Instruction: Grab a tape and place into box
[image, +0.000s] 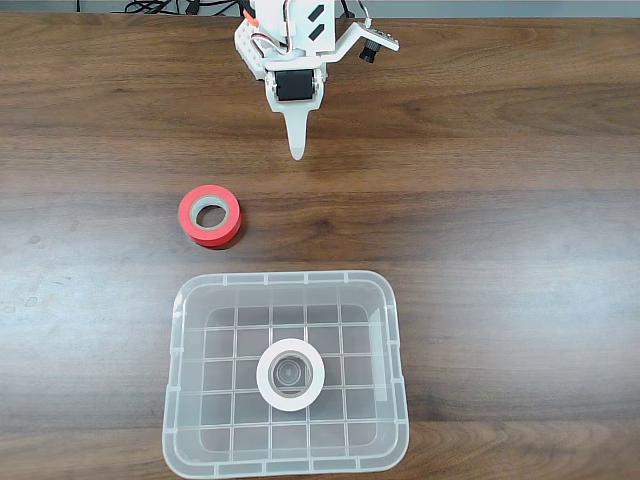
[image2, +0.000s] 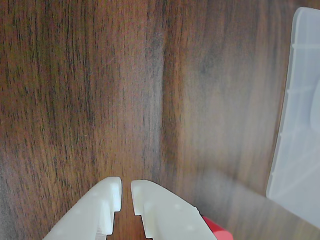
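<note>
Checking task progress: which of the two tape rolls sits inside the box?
The white tape, flat on the box's grid floor. The red-orange roll lies outside on the table.

A desk-like workspace: dark wood-grain table (image: 500, 200) (black cables (image: 170, 8) at its far edge).

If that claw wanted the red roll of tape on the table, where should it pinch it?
Probably across the ring wall, from straight above. The red roll lies flat on the table with its grey core facing up, so one finger could drop into the hole and the other outside the rim. The side away from the box leaves more room. The gripper looks nearly closed now.
</note>
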